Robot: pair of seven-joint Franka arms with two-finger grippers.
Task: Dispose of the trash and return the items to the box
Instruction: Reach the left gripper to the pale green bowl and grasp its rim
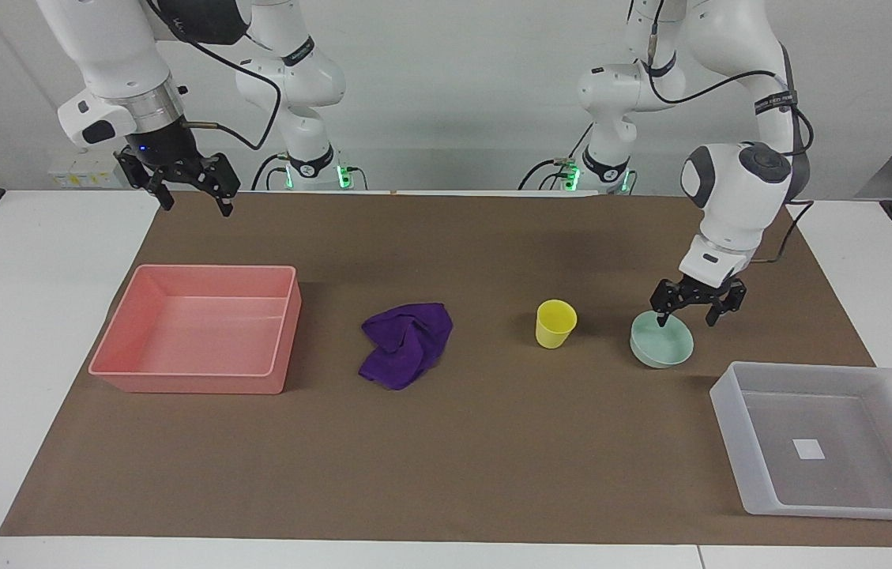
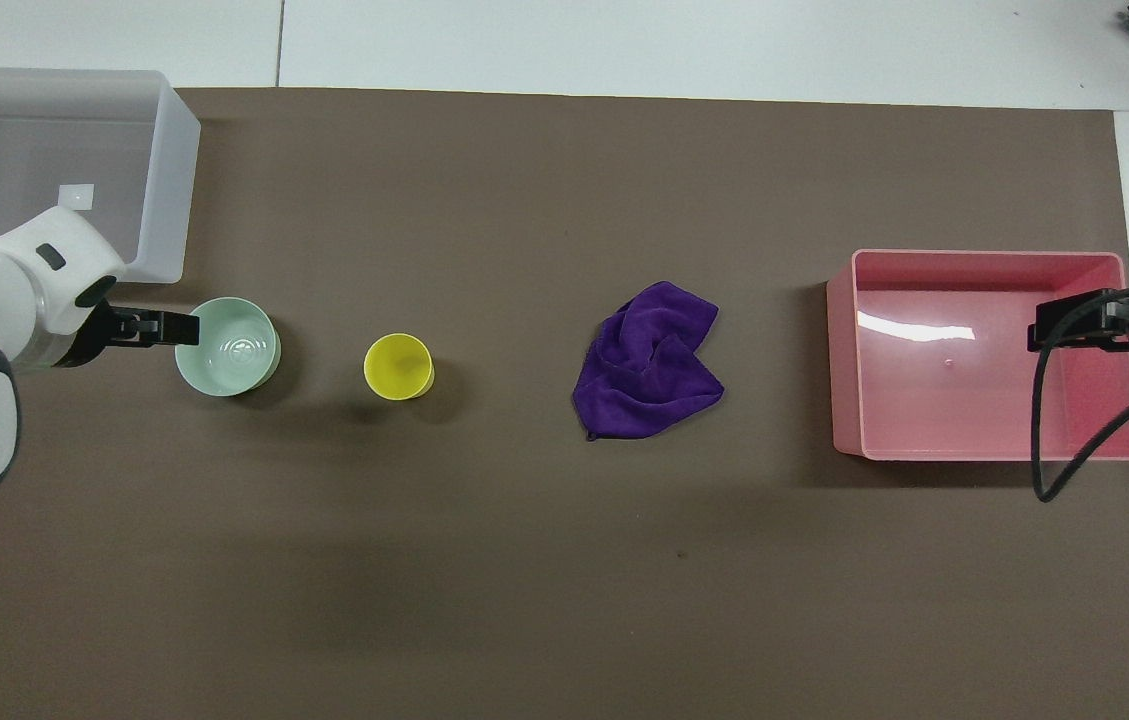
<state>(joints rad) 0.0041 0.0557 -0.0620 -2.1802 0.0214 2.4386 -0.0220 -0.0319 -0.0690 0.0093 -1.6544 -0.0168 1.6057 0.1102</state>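
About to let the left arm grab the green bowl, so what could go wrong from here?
1. The left gripper, open, sits at the edge of the mint-green bowl; a thin rim grip could slip or tip it.
2. The yellow cup stands beside the bowl; a pushed bowl might knock it over.
3. The tray has low walls, so a careless release could miss.
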